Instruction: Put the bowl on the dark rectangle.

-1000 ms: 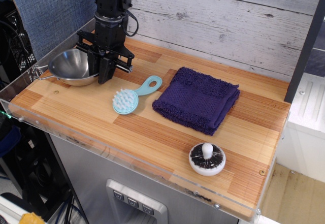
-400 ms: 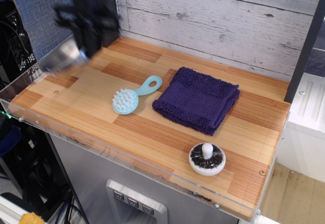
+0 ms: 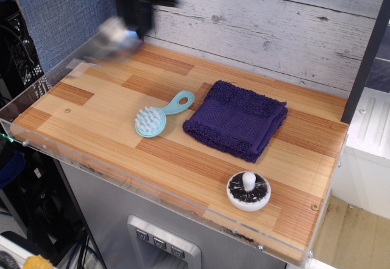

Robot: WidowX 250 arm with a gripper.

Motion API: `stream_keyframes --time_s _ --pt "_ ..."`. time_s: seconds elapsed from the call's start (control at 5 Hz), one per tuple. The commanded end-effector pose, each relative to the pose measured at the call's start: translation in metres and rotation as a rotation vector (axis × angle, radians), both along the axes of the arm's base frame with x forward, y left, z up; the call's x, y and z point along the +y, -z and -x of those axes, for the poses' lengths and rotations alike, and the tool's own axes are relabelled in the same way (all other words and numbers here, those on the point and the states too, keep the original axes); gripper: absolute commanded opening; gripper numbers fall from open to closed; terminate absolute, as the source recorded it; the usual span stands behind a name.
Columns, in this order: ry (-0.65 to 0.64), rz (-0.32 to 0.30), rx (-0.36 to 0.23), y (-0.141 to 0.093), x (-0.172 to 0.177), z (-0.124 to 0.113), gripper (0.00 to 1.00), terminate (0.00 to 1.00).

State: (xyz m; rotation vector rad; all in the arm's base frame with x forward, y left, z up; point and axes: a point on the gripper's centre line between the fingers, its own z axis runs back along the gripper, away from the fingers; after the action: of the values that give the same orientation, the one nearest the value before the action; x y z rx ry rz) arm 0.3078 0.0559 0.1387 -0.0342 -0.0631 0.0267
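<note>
Arm is motion-blurred at the top-left, up off the bench (image 3: 201, 159), well away from the dark rectangle (image 3: 236, 118) toward the rear-left corner. The fingers (image 3: 135, 24) are smeared out: can't tell whether they're parted or closed, and the contact point isn't resolvable.

The bowl (image 3: 109, 37) shows as a shiny grey blur just below-left of the black arm body, lifted clear of the wood and sitting against the blue fabric panel and plank wall in the view. Looks tilted, but the blur is too heavy to be sure. It appears to hang off the arm; actual grip not visible. It is well to the left of the dark rectangle and behind it, not over it.

Dark rectangle: purple terry towel, folded, lying flat on the bench a bit right of centre, near the rear edge, nothing on top of it.

Light-blue brush (image 3: 161, 115) lies just left of the dark rectangle, handle end pointing toward it, close but not touching, bristle head away from it.

Small white-and-black knobbed round object (image 3: 248, 191) sits in front of the dark rectangle, near the bench's front edge, apart from the cloth.
</note>
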Motion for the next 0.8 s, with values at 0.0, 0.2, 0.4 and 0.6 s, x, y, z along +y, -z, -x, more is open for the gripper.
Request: stream_keyframes --time_s 0.0,0.2,0.4,0.6 --pt "0.213 -0.043 -0.117 -0.010 -0.085 -0.004 0.00 0.00" --pt "0.230 -0.086 -0.095 0.003 -0.136 -0.008 0.00 0.00" --pt "0.220 -0.114 -0.055 0.020 -0.144 -0.011 0.00 0.00" --pt "0.193 -0.145 -0.010 0.036 -0.134 -0.012 0.00 0.00"
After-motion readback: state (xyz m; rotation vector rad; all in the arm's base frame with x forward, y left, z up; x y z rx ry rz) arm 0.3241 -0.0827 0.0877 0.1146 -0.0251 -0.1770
